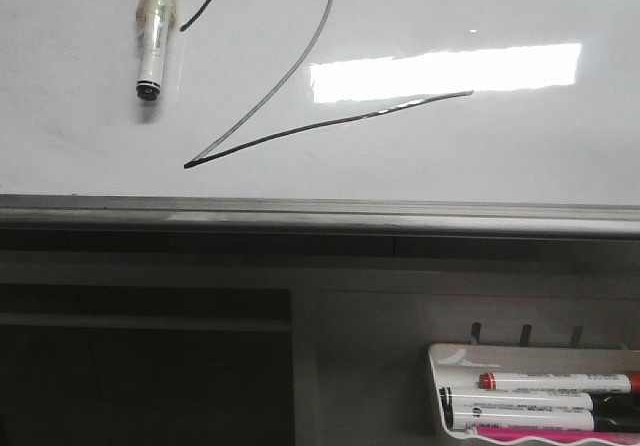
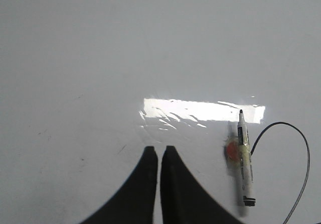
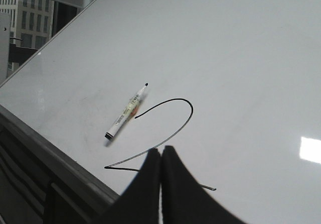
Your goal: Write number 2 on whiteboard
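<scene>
The whiteboard [image 1: 480,26] is glossy white with a grey frame along its near edge. The number 2 [image 1: 340,122] is drawn on it in thin black line, with a curved top, a long diagonal and a slanted base. An uncapped white marker [image 1: 155,36] lies loose on the board just left of the 2's top. No gripper shows in the front view. My left gripper [image 2: 159,151] is shut and empty above the board, with the marker [image 2: 244,163] off to its side. My right gripper [image 3: 160,153] is shut and empty over the 2 [image 3: 191,112], hiding part of its base line. The marker [image 3: 125,114] lies beyond it.
A small white tray [image 1: 440,356] with a red marker [image 1: 555,380] and other markers hangs below the board at the right. A bright rectangular light reflection [image 1: 450,71] lies on the board. Dark shelving sits under the frame [image 1: 300,214].
</scene>
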You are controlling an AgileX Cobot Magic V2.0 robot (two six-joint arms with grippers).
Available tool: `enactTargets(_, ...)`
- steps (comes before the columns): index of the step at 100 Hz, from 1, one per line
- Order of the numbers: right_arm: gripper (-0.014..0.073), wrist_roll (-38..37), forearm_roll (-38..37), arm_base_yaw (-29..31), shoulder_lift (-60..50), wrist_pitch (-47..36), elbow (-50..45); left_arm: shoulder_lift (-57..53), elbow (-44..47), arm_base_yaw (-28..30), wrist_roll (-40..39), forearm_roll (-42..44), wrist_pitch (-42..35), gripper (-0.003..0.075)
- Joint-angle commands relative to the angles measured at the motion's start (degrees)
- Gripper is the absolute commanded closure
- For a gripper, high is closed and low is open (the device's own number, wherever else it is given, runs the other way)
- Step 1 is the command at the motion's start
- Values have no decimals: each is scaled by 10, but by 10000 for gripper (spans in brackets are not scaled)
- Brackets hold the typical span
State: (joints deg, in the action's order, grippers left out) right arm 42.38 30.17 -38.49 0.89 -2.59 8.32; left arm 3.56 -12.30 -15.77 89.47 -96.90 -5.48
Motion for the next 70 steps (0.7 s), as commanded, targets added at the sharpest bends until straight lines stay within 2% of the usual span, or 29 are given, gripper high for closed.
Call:
enactTargets(1,664,-1,0,4,6,-43,15,5,-7,1,1,21,9,741)
enactTargets(9,664,-1,0,4,6,-43,15,5,5,1,1,68,-1,741)
enactTargets(20,664,-1,0,4,6,-43,15,5,24,1,1,65,4,741)
enactTargets(26,664,-1,0,4,6,-43,15,5,26,1,4,33,4,741)
enactTargets(31,664,-1,0,4,6,-43,15,5,26,1,44,-42,-3,741)
enactTargets(35,664,-1,0,4,6,-43,15,5,26,1,118,-99,-1,741)
enactTargets(46,664,-1,0,4,6,-43,15,5,24,1,192,-99,58,741)
enactTargets(61,664,-1,0,4,6,-43,15,5,24,1,230,-99,100,741)
enactTargets(70,664,-1,0,4,6,-43,15,5,23,7,232,-99,96,741)
